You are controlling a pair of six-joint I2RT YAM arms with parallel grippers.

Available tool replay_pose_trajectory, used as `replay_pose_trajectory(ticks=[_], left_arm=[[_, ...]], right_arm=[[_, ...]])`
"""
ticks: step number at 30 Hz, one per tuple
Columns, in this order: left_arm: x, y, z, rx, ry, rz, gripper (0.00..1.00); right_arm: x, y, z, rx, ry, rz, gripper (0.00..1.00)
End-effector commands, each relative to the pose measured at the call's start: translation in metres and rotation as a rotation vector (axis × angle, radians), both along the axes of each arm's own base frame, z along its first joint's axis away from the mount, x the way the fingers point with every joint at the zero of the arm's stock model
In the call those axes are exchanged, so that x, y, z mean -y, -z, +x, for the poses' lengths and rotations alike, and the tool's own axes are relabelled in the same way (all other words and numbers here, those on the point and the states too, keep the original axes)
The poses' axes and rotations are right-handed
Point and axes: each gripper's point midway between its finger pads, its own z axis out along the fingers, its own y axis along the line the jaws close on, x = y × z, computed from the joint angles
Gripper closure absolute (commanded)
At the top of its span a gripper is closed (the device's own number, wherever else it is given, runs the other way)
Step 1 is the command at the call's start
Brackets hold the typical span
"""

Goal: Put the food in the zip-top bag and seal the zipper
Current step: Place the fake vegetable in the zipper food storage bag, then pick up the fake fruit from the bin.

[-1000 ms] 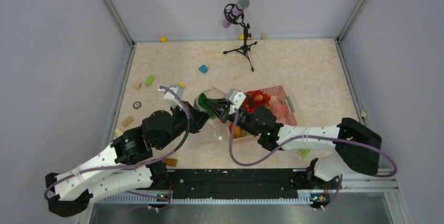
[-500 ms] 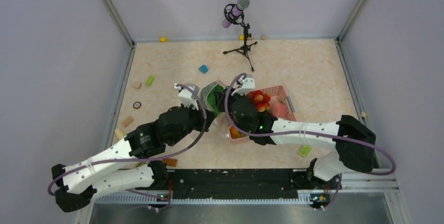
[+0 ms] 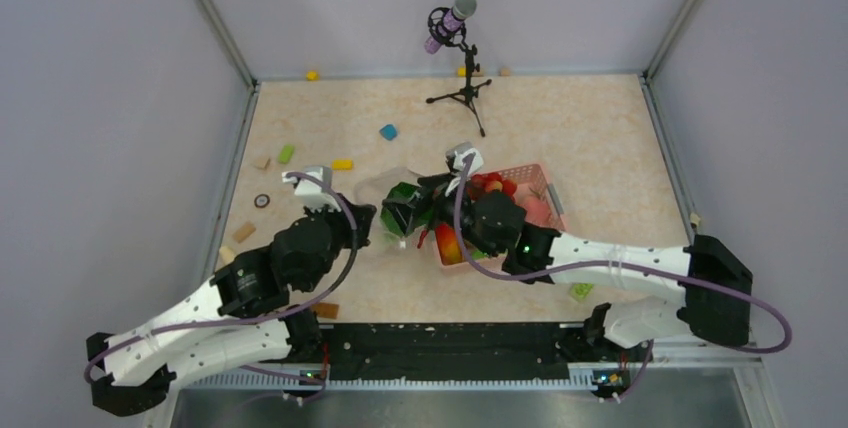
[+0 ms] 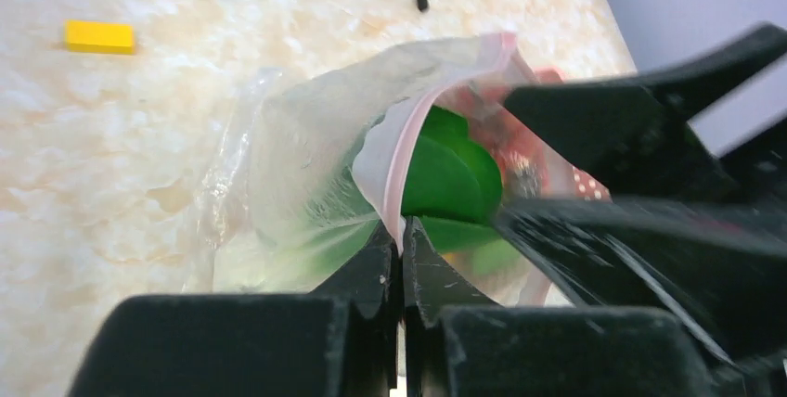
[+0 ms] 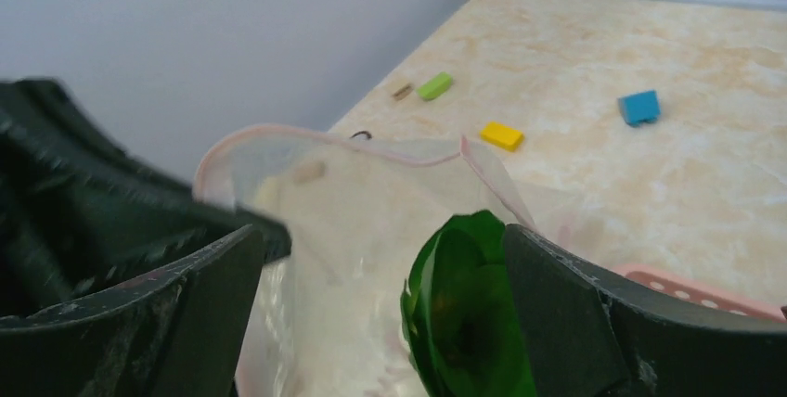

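The zip-top bag (image 4: pixel 297 165) stands open-mouthed beside the pink basket (image 3: pixel 540 176). My left gripper (image 4: pixel 402 230) is shut on its rim, where the pink-tinted zipper (image 4: pixel 399 137) runs. My right gripper (image 5: pixel 380 239) is open wide at the bag's mouth. The green bok choy (image 5: pixel 464 313) lies loose between its jaws, leaning on the right finger (image 5: pixel 594 323). In the top view the bok choy (image 3: pixel 405 210) sits at the bag mouth, between the left gripper (image 3: pixel 378 223) and the right gripper (image 3: pixel 418 210). Red berries (image 3: pixel 493 186), a pink fruit (image 3: pixel 537 210) and a mango (image 3: pixel 447 243) are in the basket.
A microphone on a tripod (image 3: pixel 462 88) stands behind the basket. Small blocks lie about: a blue one (image 3: pixel 388 132), a yellow one (image 3: pixel 342 164), a green one (image 3: pixel 286 153) and tan ones near the left wall. Another green block (image 3: pixel 580 290) lies by the right arm.
My right gripper has gone from shut to wide open, letting go of the bok choy at the bag's mouth. My left arm drew back to the left, still gripping the bag's rim.
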Motion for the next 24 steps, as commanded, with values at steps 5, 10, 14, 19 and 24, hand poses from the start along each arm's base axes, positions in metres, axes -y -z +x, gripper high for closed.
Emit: replay_pose_trajectory(ticks=[5, 10, 14, 19, 24], left_arm=[[-0.042, 0.007, 0.015, 0.045, -0.231, -0.001, 1.0], [-0.038, 0.016, 0.018, 0.028, -0.236, 0.05, 1.0], [-0.022, 0.022, 0.02, 0.029, -0.181, 0.073, 1.0], [0.001, 0.034, 0.02, 0.004, -0.089, 0.116, 1.0], [0.01, 0.042, 0.019, -0.014, -0.059, 0.133, 1.0]], right_arm=[[0.022, -0.045, -0.057, 0.17, -0.264, 0.001, 0.01], [0.07, -0.028, -0.037, 0.038, -0.054, -0.067, 0.01], [0.118, -0.002, -0.013, -0.069, 0.185, -0.094, 0.01], [0.17, 0.057, 0.004, -0.24, 0.44, -0.199, 0.01], [0.177, 0.112, 0.006, -0.355, 0.51, -0.312, 0.01]])
